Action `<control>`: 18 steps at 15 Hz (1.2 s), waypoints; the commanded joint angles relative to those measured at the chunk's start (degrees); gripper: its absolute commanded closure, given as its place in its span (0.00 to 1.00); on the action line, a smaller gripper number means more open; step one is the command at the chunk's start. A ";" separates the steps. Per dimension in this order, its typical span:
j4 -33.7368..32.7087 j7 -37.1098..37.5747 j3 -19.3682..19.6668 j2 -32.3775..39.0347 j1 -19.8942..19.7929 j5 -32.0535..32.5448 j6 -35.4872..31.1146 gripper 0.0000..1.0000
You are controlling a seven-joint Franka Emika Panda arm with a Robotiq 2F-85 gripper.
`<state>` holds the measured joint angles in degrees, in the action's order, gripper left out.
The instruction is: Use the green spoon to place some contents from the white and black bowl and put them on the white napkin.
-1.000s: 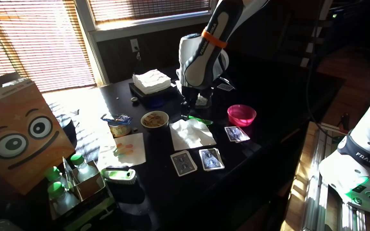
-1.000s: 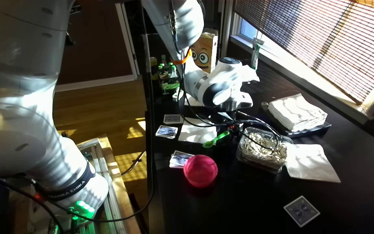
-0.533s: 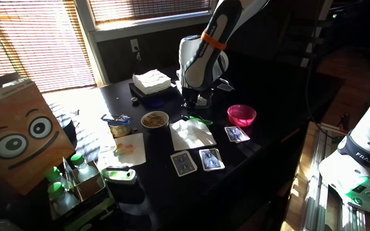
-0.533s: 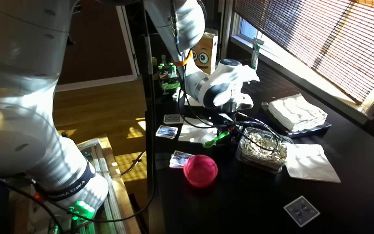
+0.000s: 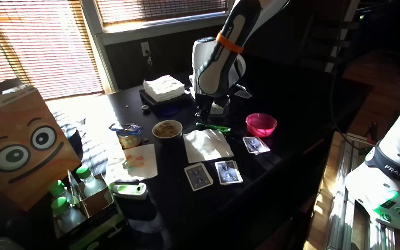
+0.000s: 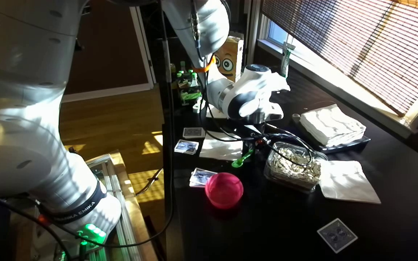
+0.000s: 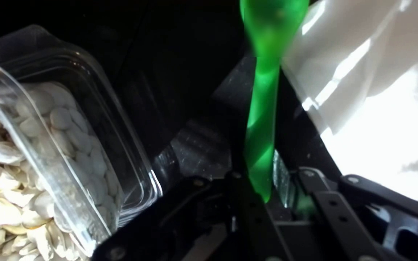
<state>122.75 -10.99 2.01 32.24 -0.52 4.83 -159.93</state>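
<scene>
My gripper (image 7: 262, 172) is shut on the handle of the green spoon (image 7: 263, 105), whose scoop end points away from the fingers. In both exterior views the green spoon (image 5: 217, 128) (image 6: 243, 158) is low over the dark table; whether it touches the surface I cannot tell. Just beside it lies a creased white napkin (image 5: 207, 147), also at the right of the wrist view. The white and black bowl (image 5: 167, 137), filled with brown cracker pieces, stands left of my gripper in an exterior view. The arm hides it in the opposite view.
A clear tub (image 6: 296, 183) of pale seeds stands right beside the gripper. Around it are a pink bowl (image 5: 261, 125), playing cards (image 5: 228, 172), a napkin stack (image 6: 332, 123), a can (image 5: 129, 140), a napkin with gummy sweets (image 5: 149, 156), and a bottle carrier (image 5: 92, 201).
The fingers have closed on the spoon's handle. The spoon has swung slightly, its scoop shifting away from the napkin. Its handle end now shows beyond the fingers.
</scene>
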 commanded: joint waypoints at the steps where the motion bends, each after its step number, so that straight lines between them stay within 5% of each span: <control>1: -0.79 0.25 -1.50 0.58 -1.44 -0.10 0.48 0.93; 12: 6.25 -1.34 -7.85 -12.43 -4.55 -5.68 -1.08 0.93; 15: 9.09 -8.78 -15.88 -16.36 -8.77 -14.02 -5.30 0.94; 18: 9.97 -21.79 -29.67 -18.35 -16.74 -28.37 -9.17 0.94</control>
<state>129.84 -21.78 -16.37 17.34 -9.88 -12.26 -165.81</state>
